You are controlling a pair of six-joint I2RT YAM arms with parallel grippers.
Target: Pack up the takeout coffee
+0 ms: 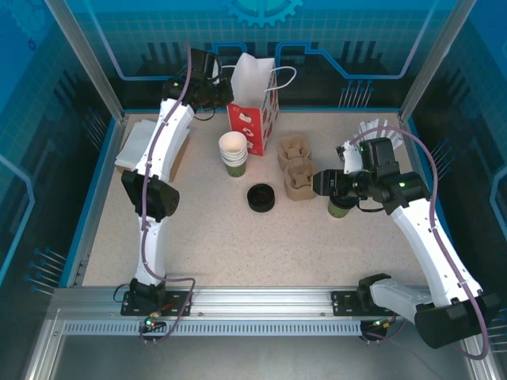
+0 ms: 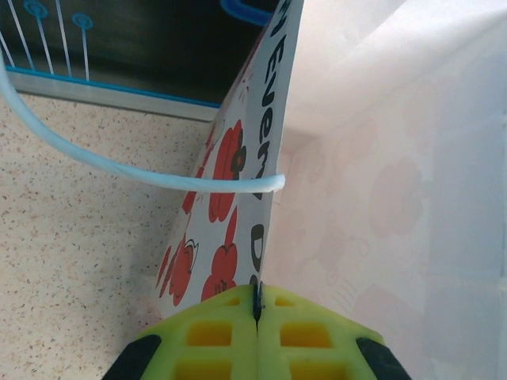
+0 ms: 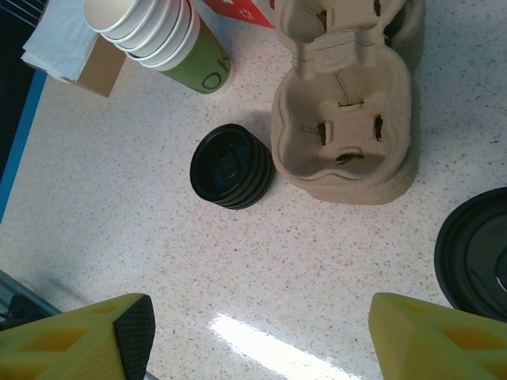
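Top view: the left gripper (image 1: 219, 95) is clamped on the bag (image 1: 255, 87) rim at 12 o'clock. The coffee cup (image 1: 341, 207) stands at 4 o'clock, beside the right gripper (image 1: 323, 184). Judged step: pickup

Left wrist view: the fingers (image 2: 317, 340) pinch the bag wall

Right wrist view: the right gripper is spread wide and empty. The coffee cup sits at 3 o'clock, and the carrier (image 3: 348, 103) crowds 1 o'clock. Next: shift toward 3 o'clock, grip, lift clear

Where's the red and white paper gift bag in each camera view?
Top external: red and white paper gift bag, standing far centre.
Left wrist: bag across the right half, left gripper shut on its edge.
Right wrist: its red corner at the top edge.
Shared landmark: speckled beige table in all three.
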